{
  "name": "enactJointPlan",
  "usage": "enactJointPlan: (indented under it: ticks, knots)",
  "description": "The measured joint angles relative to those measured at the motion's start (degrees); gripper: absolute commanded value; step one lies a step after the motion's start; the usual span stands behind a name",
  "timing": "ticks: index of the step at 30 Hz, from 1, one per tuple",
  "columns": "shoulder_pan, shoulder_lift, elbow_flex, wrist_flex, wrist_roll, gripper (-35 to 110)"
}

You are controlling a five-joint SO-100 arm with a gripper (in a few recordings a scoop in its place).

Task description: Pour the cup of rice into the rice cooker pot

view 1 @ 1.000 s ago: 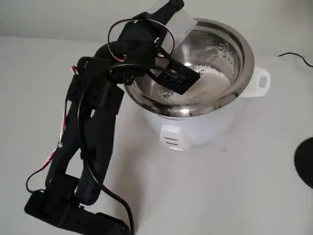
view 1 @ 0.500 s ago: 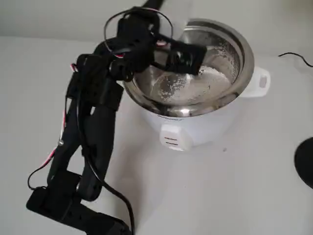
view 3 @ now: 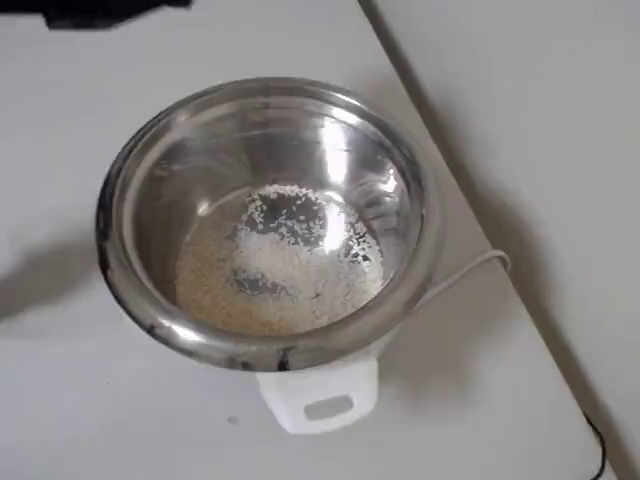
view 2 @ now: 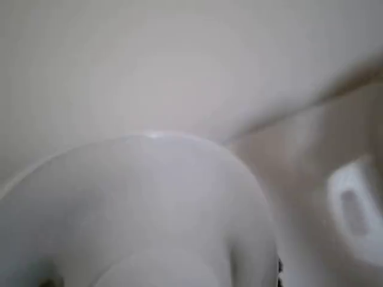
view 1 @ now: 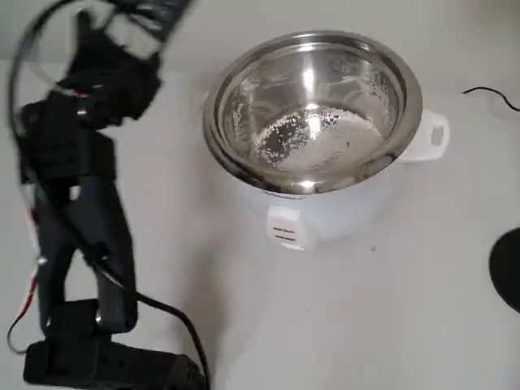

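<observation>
The rice cooker pot (view 1: pixel 313 106), a round polished steel bowl with a wide rolled rim, sits in its smooth white body on the pale matte worktop (view 1: pixel 390 325). The rice (view 3: pixel 275 265) lies as a thin grainy white layer across its bottom. The cup of rice (view 2: pixel 137 221), smooth and translucent whitish, looms blurred in the wrist view. The black claw (view 1: pixel 142 16) is smeared; I cannot tell whether it is clamped

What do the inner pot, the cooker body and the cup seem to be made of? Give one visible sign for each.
The inner pot looks like polished metal, probably stainless steel: it mirrors light and the rice. The cooker body looks like smooth white plastic, with moulded handles. The cup seems to be whitish translucent plastic, though the wrist view is blurred, so this is less sure.
</observation>
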Motion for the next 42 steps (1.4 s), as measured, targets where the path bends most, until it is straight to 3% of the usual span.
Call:
enactJointPlan:
  ticks: [5, 15, 19, 33, 38, 40, 42]
  knots:
    - [-1.67, 7.91, 17.14, -10.63, -8.17, 16]
    - [-4.92, 20.21, 64.95, -50.71, -23.38, 18]
    - [-7.12, 18.81, 76.64, -63.28, -26.72, 19]
    - [-3.43, -30.15, 77.96, -115.93, -36.12, 38]
    - [-2.02, -44.30, 72.86, -125.95, -38.06, 45]
    - [-1.49, -49.13, 69.17, -128.14, -39.02, 57]
    - [-0.97, -52.82, 66.97, -129.29, -40.34, 59]
